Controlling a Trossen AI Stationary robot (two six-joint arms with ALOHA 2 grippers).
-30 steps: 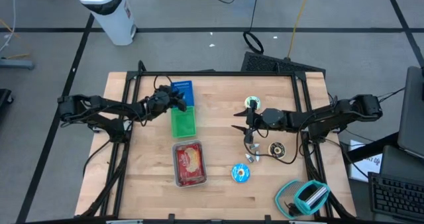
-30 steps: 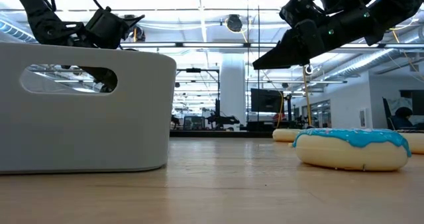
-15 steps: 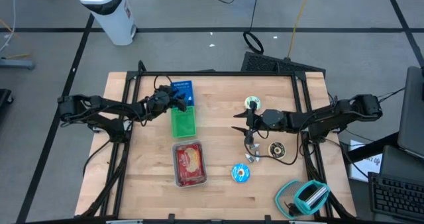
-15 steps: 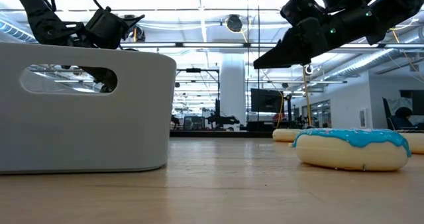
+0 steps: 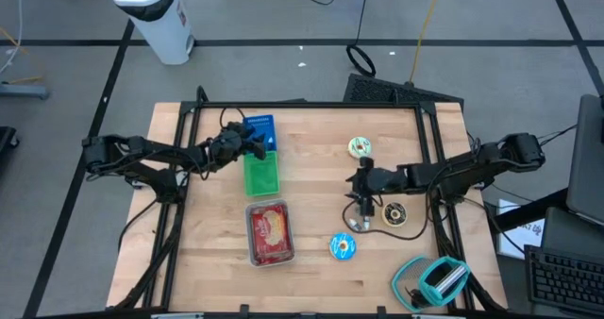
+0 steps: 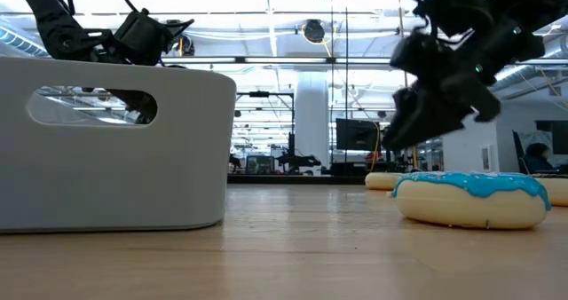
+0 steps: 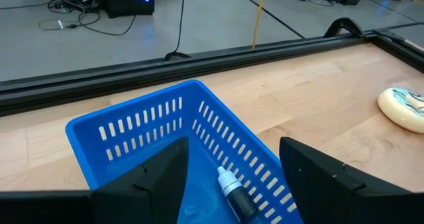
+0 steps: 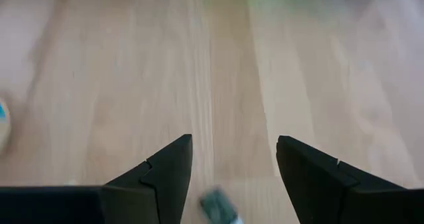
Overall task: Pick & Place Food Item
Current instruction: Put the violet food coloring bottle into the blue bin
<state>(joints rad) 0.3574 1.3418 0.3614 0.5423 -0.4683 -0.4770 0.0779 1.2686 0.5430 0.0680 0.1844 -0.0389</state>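
My left gripper (image 5: 253,142) hangs open over the blue basket (image 7: 165,128) at the table's far left. A small dark bottle with a white cap (image 7: 232,187) lies in that basket. My right gripper (image 5: 359,204) is open too and slants down over the bare wood right of centre, above a small dark bottle with a white cap, which shows blurred between its fingers (image 8: 218,207). A blue-iced donut (image 5: 342,246) lies flat on the table toward the near edge. A chocolate donut (image 5: 394,213) and a green-iced one (image 5: 360,147) lie nearby.
A green basket (image 5: 261,175) stands just nearer than the blue one. A white bin lined red (image 5: 270,232), with packed food in it, stands near the front centre. A teal and white object (image 5: 434,279) lies at the near right corner.
My right gripper has tipped from nearly level to slanting down, and has sunk a little toward the table and its near edge, over the small dark bottle. Its fingers stay open.
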